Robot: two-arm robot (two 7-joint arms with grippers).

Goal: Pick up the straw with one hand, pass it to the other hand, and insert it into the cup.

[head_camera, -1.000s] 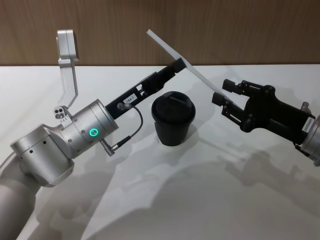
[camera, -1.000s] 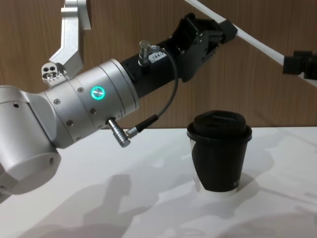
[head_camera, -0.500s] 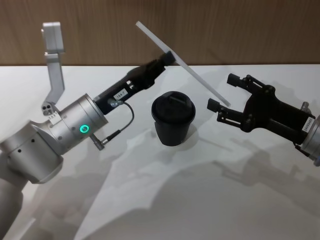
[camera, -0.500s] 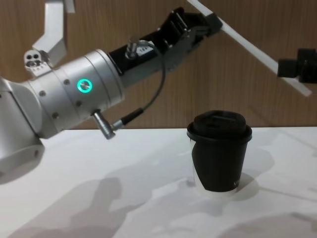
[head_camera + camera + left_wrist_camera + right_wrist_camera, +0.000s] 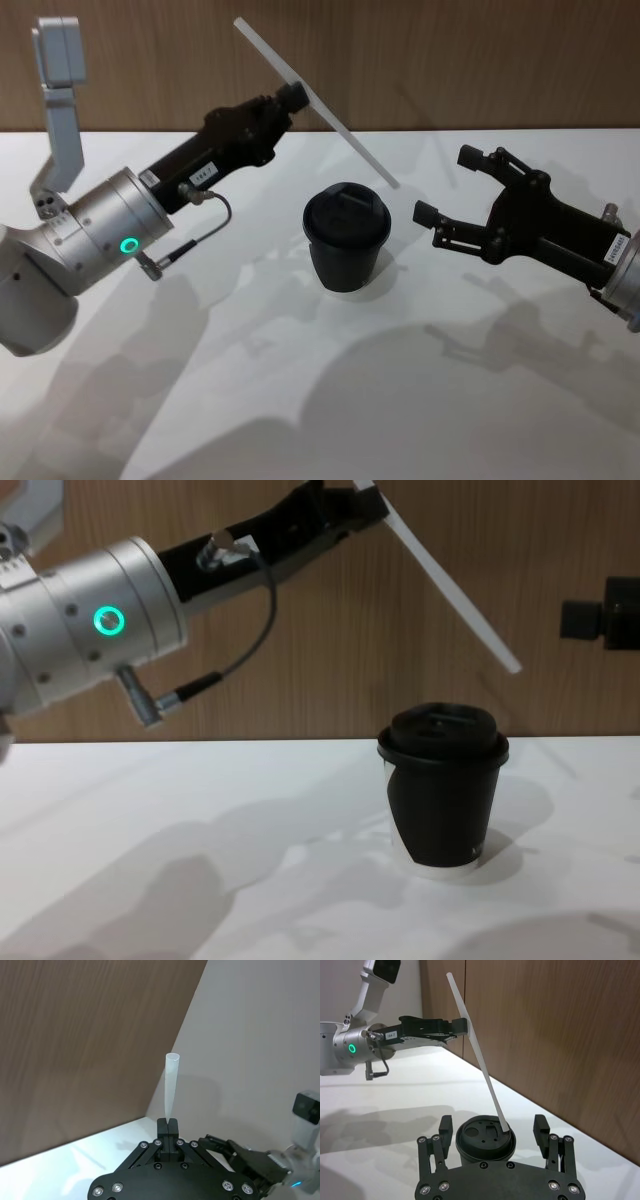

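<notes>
My left gripper (image 5: 290,97), black with a silver wrist and green ring, is shut on the thin white straw (image 5: 330,115) near its upper third. The straw slants down to the right. Its free lower end hangs in the air just above and to the right of the cup's lid. The black lidded cup (image 5: 345,238) stands upright on the table. My all-black right gripper (image 5: 443,183) is open to the right of the cup, apart from the straw. From the chest I see the straw (image 5: 450,590) over the cup (image 5: 445,800), held by the left gripper (image 5: 362,498).
The white table (image 5: 330,400) spreads around the cup, with a wooden wall (image 5: 450,60) behind it. A dark cable (image 5: 200,235) loops under the left wrist. The left arm's camera bracket (image 5: 55,90) sticks up at the far left.
The left arm has lifted and swung back to the left with the straw. The straw's lower end has left the right gripper's fingers, which have spread open and stayed in place.
</notes>
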